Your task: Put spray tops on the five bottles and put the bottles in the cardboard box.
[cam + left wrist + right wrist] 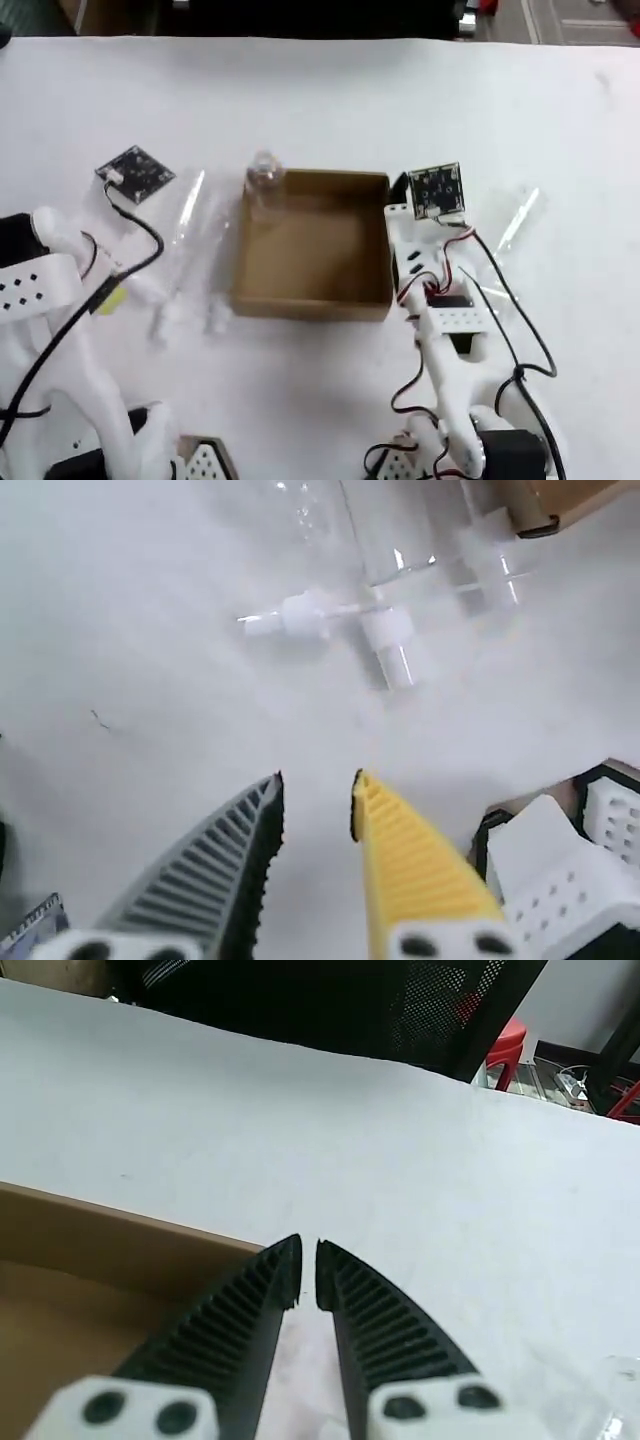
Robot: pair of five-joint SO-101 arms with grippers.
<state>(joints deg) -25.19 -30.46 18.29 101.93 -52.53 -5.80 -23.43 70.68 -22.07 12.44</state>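
So left gripper (315, 780) sat nearest the lying bottles (188, 215), jaws slightly spread, empty
Bottles ran near-to-far left of cardboard box (315, 300); right gripper (308, 1248) jaws nearly pressed together

No text readable anywhere, cardboard box (310, 300) plain brown with no legible print, clear bottles (265, 180) without a legible label, markings on the two small circuit boards (135, 172) too small to read
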